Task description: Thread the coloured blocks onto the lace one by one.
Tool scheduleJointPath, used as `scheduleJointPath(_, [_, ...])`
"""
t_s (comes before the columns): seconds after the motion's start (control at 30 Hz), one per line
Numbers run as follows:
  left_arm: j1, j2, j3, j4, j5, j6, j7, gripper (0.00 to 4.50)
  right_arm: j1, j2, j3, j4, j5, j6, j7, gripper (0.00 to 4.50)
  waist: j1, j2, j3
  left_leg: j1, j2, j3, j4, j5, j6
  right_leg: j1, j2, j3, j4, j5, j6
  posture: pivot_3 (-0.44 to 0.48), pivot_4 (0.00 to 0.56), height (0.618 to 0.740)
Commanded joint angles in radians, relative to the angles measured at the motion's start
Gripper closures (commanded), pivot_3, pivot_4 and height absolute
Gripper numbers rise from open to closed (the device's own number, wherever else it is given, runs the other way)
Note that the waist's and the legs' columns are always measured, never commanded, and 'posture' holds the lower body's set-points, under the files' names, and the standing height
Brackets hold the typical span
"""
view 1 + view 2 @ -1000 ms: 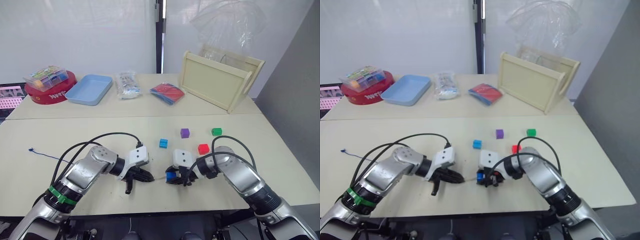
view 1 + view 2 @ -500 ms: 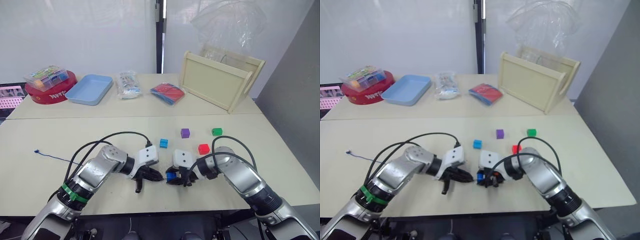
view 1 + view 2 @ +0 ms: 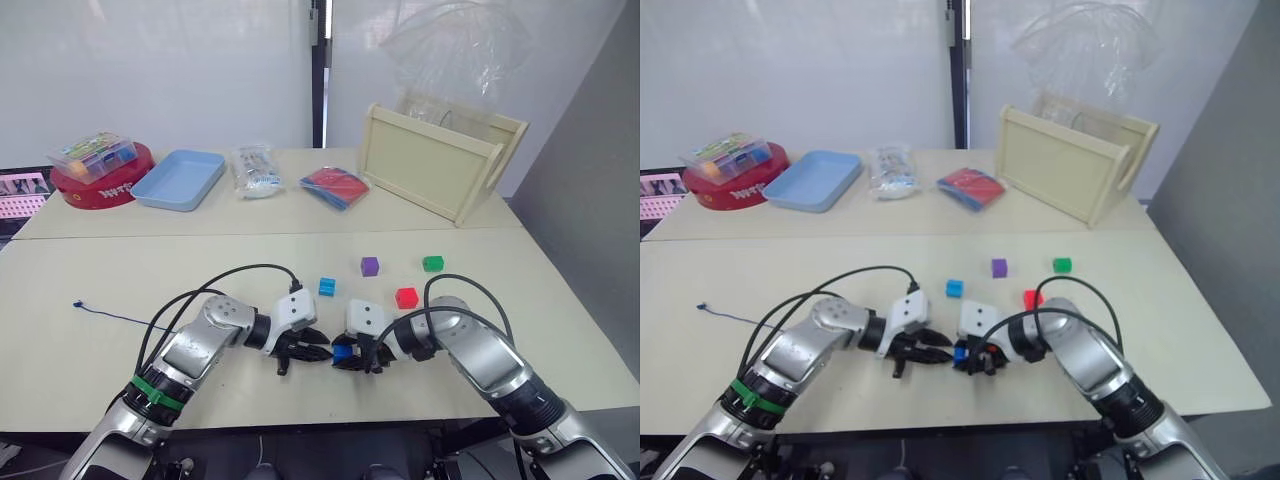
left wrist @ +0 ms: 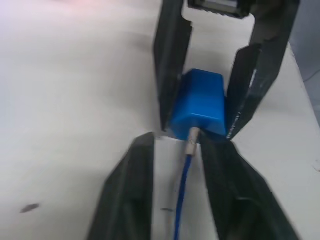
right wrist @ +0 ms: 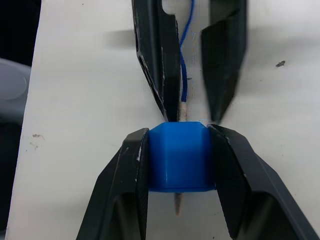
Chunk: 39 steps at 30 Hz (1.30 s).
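The right gripper (image 5: 180, 145) has its jaws clamped on the blue block (image 5: 180, 156), low over the worktop (image 3: 150, 270). The lace (image 4: 183, 194) runs through it — pale tip poking out the far side. The left gripper (image 4: 176, 150) faces it, jaws apart around the lace. Cyan block (image 3: 327, 286), purple block (image 3: 370, 266), red block (image 3: 406, 297) and green block (image 3: 433, 263) lie loose just beyond.

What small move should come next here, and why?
Probably pull the lace on through: its pale tip pokes out of the blue block held by the right gripper, while the left gripper is open around the cord.
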Motion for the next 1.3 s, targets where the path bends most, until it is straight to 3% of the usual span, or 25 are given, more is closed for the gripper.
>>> scheduleJointPath(0.03, [0.027,0.066,0.060,-0.032,-0.044,-0.054,-0.075,1.89,0.022,-0.003,0.024,-0.012,0.014,0.016,0.004,3.23,-0.004,0.000,0.000,0.000,0.000,0.000,0.000,0.000,0.000,0.000,0.000,0.000,0.000,0.000,0.000,0.000,0.150,0.740])
scheduleJointPath(0.2, [0.098,0.159,0.065,-0.010,-0.032,-0.146,-0.153,1.89,0.018,-0.008,0.023,-0.002,0.011,0.017,-0.001,3.23,-0.001,0.000,0.000,0.001,0.000,0.000,-0.001,0.000,0.000,0.000,0.000,0.000,0.000,0.000,0.000,0.000,0.150,0.740])
scheduleJointPath(0.43, [0.114,0.124,0.016,0.075,0.063,-0.293,-0.116,1.89,0.011,-0.006,0.020,0.000,0.014,0.027,-0.003,3.23,0.002,0.000,0.000,0.001,0.000,0.000,-0.001,0.000,0.000,0.000,0.000,0.000,0.000,0.000,0.000,0.000,0.150,0.740])
scheduleJointPath(0.7, [0.128,0.075,0.002,0.090,0.069,-0.281,-0.111,4.33,0.009,-0.010,0.016,-0.003,0.014,0.034,-0.004,3.23,0.002,0.000,0.000,0.001,0.000,0.000,-0.001,0.000,0.000,0.001,0.000,0.000,0.000,0.000,0.000,0.000,0.150,0.740])
scheduleJointPath(0.73, [0.129,0.069,-0.001,0.088,0.070,-0.280,-0.110,4.46,0.009,-0.011,0.015,-0.004,0.015,0.036,-0.005,3.23,0.002,-0.001,0.000,0.001,0.000,0.000,-0.001,0.000,0.000,0.001,0.000,0.000,0.000,0.000,0.000,0.000,0.150,0.740])
scheduleJointPath(1.3, [0.079,-0.054,-0.008,0.023,0.054,-0.195,-0.051,4.46,0.011,-0.015,0.022,-0.012,0.024,0.056,-0.025,3.23,0.002,-0.001,0.000,0.001,0.000,0.000,0.000,0.000,0.000,0.001,0.000,0.000,0.000,0.000,0.000,0.000,0.150,0.740])
